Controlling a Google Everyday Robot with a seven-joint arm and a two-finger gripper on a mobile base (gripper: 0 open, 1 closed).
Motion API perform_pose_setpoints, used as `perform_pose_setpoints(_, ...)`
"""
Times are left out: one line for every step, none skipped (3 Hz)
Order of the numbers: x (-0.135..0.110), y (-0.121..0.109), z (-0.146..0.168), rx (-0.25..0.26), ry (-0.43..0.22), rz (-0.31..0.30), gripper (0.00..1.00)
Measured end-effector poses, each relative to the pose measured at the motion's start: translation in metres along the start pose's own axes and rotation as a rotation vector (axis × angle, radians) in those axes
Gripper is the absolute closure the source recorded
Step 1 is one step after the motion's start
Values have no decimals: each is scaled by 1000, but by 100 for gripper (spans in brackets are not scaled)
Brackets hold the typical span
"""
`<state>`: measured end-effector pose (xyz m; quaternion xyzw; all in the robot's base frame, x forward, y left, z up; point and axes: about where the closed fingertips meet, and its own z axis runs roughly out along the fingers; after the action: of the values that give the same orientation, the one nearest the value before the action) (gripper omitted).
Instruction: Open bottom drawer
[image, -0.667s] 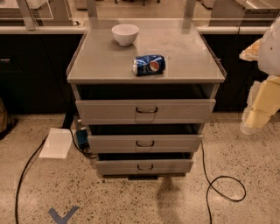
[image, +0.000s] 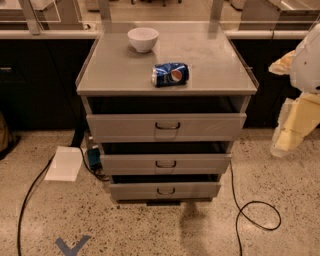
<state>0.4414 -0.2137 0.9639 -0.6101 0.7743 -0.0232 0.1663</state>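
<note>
A grey metal bench (image: 210, 60) with three drawers stacked beneath its top is seen standing on a speckled floor (image: 150, 230). The top drawer (image: 166, 126), the tallest and widest, is set just under the front edge of the bench; the middle drawer (image: 166, 163) is found below it, and the bottom drawer (image: 165, 190), the narrowest and shortest, is placed lowest, just above the floor, with a small dark loop handle at the centre of its front. What lies inside the drawers cannot be made out. At the right edge of the view, well apart from the bench's right edge, the robot's pale arm is seen, and the claw (image: 290, 132) is held beside the bench's front right corner, well above the height of the bench top; it is above and far to the right of the bottom drawer and is not touching it. The claw is spread fully open. A white sheet (image: 64, 163) is seen on the floor by the bench's left side. A white bowl (image: 143, 39), upright, is set near the back edge of the bench top; nothing can be seen in it. A blue can (image: 170, 74) is laid on its side near the front edge, apart from the bowl.
</note>
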Motion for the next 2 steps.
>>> perform_pose_setpoints(-1, 4, 50, -51, -79, -31, 0)
perform_pose_setpoints(-1, 11, 117, -89, -162, -35, 0)
